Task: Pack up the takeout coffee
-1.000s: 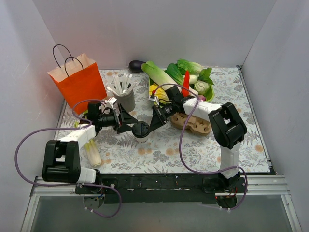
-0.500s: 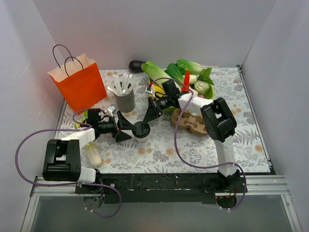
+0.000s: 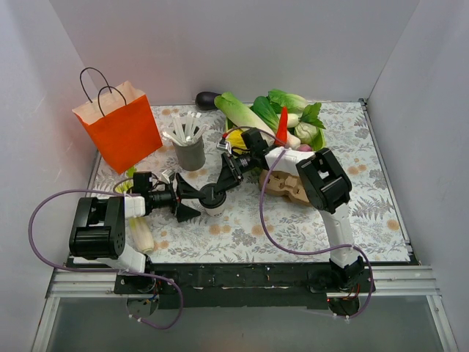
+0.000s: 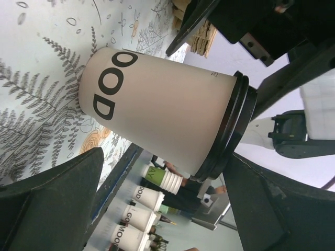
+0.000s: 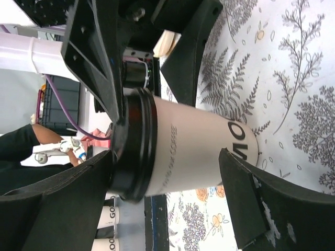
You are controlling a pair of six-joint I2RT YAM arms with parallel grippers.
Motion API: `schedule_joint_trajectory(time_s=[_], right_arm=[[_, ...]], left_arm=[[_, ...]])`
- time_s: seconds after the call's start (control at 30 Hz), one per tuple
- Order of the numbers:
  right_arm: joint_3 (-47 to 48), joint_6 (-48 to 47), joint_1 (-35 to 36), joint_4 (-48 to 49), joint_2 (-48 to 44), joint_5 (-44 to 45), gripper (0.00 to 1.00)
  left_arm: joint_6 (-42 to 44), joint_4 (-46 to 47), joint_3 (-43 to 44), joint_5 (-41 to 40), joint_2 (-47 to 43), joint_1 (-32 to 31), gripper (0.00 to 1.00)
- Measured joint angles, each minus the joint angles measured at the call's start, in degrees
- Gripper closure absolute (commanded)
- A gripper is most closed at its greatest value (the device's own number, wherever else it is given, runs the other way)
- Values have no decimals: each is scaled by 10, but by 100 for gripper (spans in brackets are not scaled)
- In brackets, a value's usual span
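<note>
Produce lay nearest me: one pale vegetable [image 3: 141,235] at the lower left of the overhead frame, on the leaf-print counter [image 3: 308,227]. Just above it, left of centre, I had the left gripper [image 3: 196,202] released, its jaws spread wide with the takeout coffee [image 3: 213,196] at their tips. That cup stood near the middle of the frame, capped in black, its base on the counter. From the upper right the right gripper [image 3: 220,185] reached down to the cup's top, jaws likewise spread. Its wrist view showed the cup lying across the gap between them, and I saw no clamp on it. Right of the cup, and apart from it, lay the brown pulp tray [image 3: 293,192]. Farther up stood the grey cup [image 3: 192,155] of white sticks [image 3: 187,130], then the orange bag [image 3: 117,128] at upper left. Greens [image 3: 293,110], a red pepper [image 3: 282,126] and an eggplant [image 3: 207,99] lined the back.
</note>
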Motion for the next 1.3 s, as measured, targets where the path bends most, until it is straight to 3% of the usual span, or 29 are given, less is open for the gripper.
schedule_joint_trajectory(time_s=[0.23,0.73,1.07,1.13,1.3], right_arm=[[-48,53,0,64,1,-19,26],[-64,117,2,157,16,-40,33],[-63,120,3,161,20,-44,34],[-62,115,4,154,17,-43,31],[-46,35,9,63,-5,-15,6]], left_arm=[[-27,39,-12,31,33,18,7],[-37,91,-22,57,66,19,7],[-17,78,-10,63,76,20,5],[-5,54,-2,59,70,20,3],[35,-4,-1,8,-3,20,2]])
